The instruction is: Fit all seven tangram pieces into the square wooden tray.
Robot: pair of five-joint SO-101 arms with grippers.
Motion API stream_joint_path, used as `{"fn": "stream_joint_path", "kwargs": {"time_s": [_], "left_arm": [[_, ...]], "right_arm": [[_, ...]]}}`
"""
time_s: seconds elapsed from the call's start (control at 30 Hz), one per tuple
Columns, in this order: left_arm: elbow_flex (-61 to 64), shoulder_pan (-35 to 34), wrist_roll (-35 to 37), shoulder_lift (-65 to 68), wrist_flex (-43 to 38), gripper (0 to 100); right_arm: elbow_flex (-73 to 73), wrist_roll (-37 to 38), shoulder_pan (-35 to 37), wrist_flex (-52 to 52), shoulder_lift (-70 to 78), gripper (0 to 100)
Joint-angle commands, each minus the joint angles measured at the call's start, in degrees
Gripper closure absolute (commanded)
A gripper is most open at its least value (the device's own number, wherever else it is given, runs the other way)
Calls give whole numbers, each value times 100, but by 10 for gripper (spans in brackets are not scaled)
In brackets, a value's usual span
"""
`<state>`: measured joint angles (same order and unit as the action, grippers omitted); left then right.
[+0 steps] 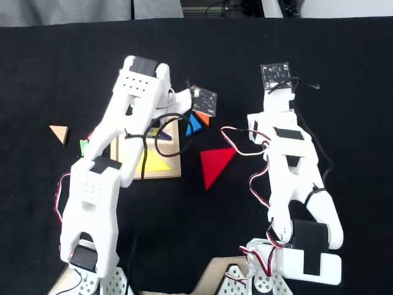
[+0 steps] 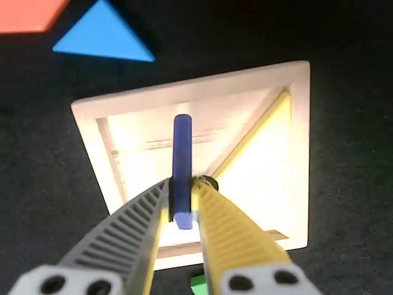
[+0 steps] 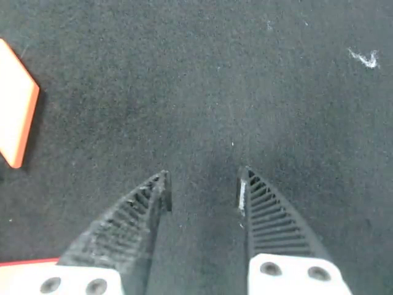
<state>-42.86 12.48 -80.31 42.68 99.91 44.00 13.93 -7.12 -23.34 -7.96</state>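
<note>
The square wooden tray (image 2: 184, 92) lies on black cloth and holds a yellow triangle (image 2: 264, 172) along one side. My left gripper (image 2: 182, 190) hangs over the tray's bare part, shut on a dark blue piece (image 2: 182, 138) held on edge. In the high view the left arm covers part of the tray (image 1: 169, 172), and the yellow triangle (image 1: 155, 163) shows beneath it. My right gripper (image 3: 202, 181) stands open above bare cloth with nothing between its fingers.
A light blue triangle (image 1: 193, 125) and an orange piece (image 1: 203, 117) lie just off the tray's far right corner. A big red triangle (image 1: 215, 162) sits right of the tray. Left of it lie a green piece (image 1: 83, 146) and a tan triangle (image 1: 59, 133).
</note>
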Motion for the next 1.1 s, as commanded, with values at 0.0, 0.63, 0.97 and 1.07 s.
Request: {"fn": "stream_joint_path", "kwargs": {"time_s": [0.0,0.63,0.97,1.07], "left_arm": [[-303,-22,-176,-44,79,970],[-1332,-31,-123,897,79,970],[-1956,-154,492,1134,70,751],[-2246,-233,492,1169,70,752]], "right_arm": [[-92,0,-53,105,-31,818],[-84,0,-53,105,-22,818],[-84,9,-44,105,-22,818],[-84,9,-44,105,-22,818]]}}
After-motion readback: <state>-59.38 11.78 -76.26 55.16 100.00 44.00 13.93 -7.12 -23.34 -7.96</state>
